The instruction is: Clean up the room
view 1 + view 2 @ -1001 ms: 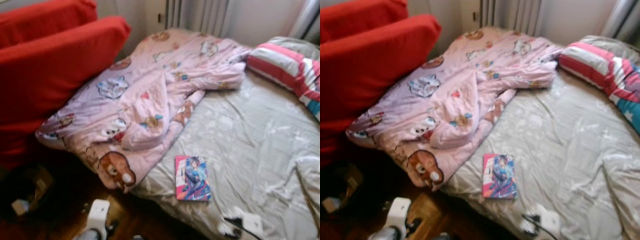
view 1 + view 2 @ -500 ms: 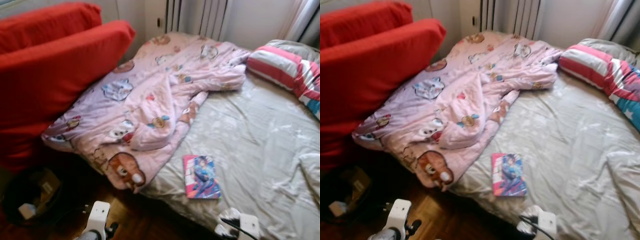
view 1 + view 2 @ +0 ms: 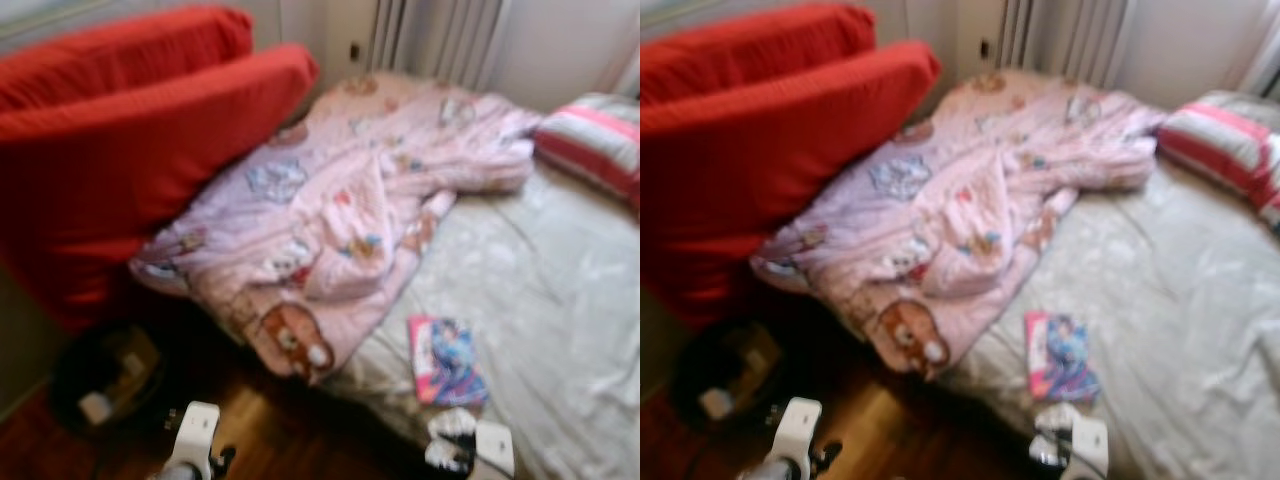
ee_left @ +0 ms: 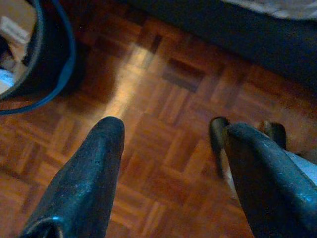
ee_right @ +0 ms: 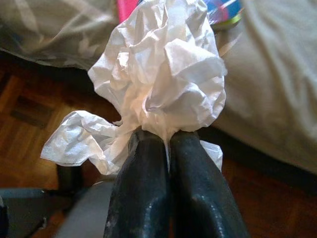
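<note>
Tissue (image 5: 158,84) | clamped in right gripper (image 5: 166,136) | bin (image 3: 100,375) lies across floor toward robot's left | left gripper (image 4: 168,134) apart, nearer.

Bedroom in a home. Bed (image 3: 560,300) with rumpled grey sheet, pink cartoon-print quilt (image 3: 340,210) bunched across it, striped pillow (image 3: 590,140) at the head. Red cushions (image 3: 130,150) propped alongside. Grey curtain on the far wall. Parquet floor (image 4: 163,99), dark bin (image 3: 100,375) by the bed's corner.
</note>
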Robot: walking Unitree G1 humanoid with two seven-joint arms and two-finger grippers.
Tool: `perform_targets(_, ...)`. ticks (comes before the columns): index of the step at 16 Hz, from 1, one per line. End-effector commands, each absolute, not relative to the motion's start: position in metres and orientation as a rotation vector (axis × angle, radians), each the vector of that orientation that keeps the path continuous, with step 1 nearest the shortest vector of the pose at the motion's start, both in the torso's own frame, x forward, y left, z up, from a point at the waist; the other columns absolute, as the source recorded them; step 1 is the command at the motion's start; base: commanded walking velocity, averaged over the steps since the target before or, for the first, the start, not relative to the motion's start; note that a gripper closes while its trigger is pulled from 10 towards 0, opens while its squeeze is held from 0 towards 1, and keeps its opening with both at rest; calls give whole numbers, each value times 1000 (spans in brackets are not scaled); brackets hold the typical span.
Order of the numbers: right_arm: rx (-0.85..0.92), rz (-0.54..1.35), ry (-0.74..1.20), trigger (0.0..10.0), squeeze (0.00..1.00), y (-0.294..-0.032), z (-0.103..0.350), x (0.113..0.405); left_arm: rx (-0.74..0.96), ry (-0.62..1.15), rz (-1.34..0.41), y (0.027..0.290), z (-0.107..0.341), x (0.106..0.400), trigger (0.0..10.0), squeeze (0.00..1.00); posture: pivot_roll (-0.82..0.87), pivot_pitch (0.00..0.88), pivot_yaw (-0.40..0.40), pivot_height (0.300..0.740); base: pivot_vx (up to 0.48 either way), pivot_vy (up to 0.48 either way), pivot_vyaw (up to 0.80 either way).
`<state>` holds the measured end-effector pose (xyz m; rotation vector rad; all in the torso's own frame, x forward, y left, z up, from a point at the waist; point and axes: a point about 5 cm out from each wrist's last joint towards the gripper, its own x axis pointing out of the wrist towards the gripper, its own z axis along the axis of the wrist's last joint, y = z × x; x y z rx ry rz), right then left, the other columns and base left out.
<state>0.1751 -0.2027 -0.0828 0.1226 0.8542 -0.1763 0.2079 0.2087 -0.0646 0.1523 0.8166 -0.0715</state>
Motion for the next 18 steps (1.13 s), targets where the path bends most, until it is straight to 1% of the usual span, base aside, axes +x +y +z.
perform_targets(1,130,-200,880,10000,0,-207,-87,165,138,834,-71,206,-68,204,10000,0,68,144,8,740,0,345,0)
perform_targets(4,137,-203,881,10000,0,-207,-87,165,115,831,-42,209,-67,204,10000,0,63,157,9,740,0,344,0)
perform_targets(12,128,-195,897,10000,0,-207,-89,161,99,838,-37,209,-69,202,10000,0,60,174,9,740,0,341,0)
perform_targets(18,118,-177,898,10000,0,-207,-88,161,96,844,-35,208,-69,200,10000,0,61,172,4,740,0,341,0)
